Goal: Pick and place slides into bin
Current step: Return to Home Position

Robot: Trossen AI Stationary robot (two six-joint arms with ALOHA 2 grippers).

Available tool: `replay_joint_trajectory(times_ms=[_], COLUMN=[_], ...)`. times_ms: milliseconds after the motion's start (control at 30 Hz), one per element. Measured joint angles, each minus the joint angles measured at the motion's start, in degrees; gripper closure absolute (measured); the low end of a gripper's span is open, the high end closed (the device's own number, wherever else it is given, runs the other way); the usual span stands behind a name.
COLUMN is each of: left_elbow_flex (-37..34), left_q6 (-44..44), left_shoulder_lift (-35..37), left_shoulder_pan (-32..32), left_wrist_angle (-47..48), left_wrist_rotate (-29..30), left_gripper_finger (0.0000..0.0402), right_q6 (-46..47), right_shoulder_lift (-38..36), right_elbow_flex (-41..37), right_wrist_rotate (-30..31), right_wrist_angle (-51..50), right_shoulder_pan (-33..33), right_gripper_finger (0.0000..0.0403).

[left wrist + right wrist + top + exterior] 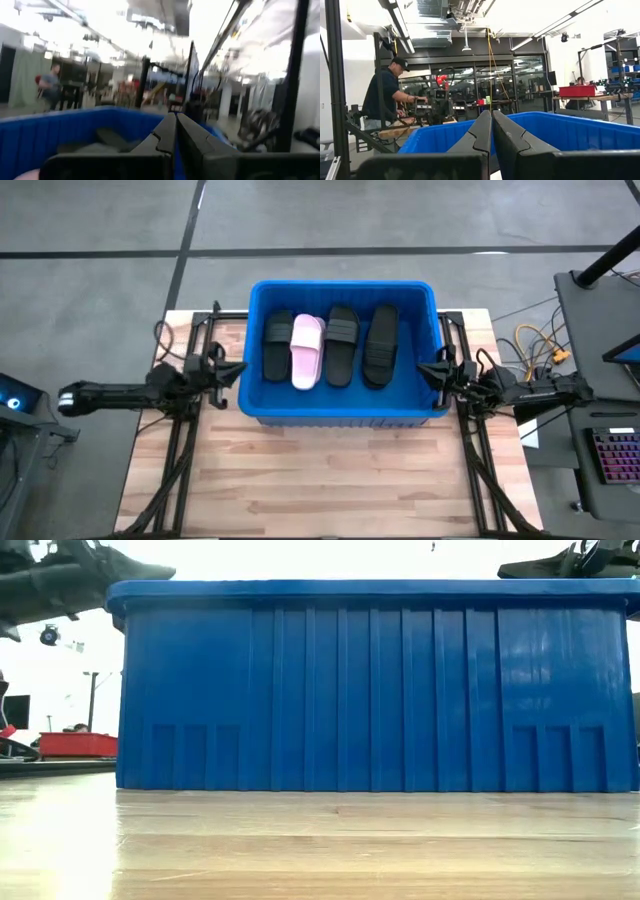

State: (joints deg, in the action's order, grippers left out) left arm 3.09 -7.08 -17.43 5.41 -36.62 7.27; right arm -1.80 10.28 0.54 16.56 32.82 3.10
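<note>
The blue bin [342, 410] stands on the wooden table, toward its far side, and fills the low view [370, 690]. Inside it lie the slides: a black one [278, 345], a pale pink one [307, 351], and two more black ones [342, 344] [381, 344]. My left gripper [240, 368] is shut and empty beside the bin's left wall, its fingers [172, 130] tipped upward above the rim. My right gripper [422, 368] is shut and empty by the bin's right wall, fingers [490, 127] also tipped upward.
Bare wooden tabletop [330, 480] lies in front of the bin. Black arm frames [185, 450] [490, 470] run along both sides of the table. A person [385, 92] stands in the room beyond, near other benches. A keyboard [615, 460] and cables sit off the table's right.
</note>
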Motion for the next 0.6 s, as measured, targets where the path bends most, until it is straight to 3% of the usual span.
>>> replay_joint_trajectory(times_ms=[100,267,400,600], left_elbow_flex=[-1.25,-1.26,-1.18,-1.41], left_q6=[-0.03,-0.07,0.00,7.63], left_shoulder_lift=[4.93,11.87,16.13,15.28], left_shoulder_pan=[-0.07,-0.15,-0.20,-0.21], left_wrist_angle=[1.81,13.36,14.87,17.47], left_wrist_rotate=[-0.07,0.01,-0.56,-5.99], left_gripper_finger=[0.0402,0.0402,0.0402,0.0401], right_q6=[0.50,1.19,1.99,5.44], right_shoulder_lift=[-0.02,-0.02,0.00,-0.09], right_elbow_flex=[0.00,0.00,0.06,0.37], right_wrist_rotate=[-0.01,-0.01,-2.10,-4.90], right_wrist_angle=[0.00,0.00,-0.48,-4.41], right_shoulder_pan=[0.01,0.01,0.01,-0.01], right_gripper_finger=[0.0394,0.0394,0.0394,0.0394])
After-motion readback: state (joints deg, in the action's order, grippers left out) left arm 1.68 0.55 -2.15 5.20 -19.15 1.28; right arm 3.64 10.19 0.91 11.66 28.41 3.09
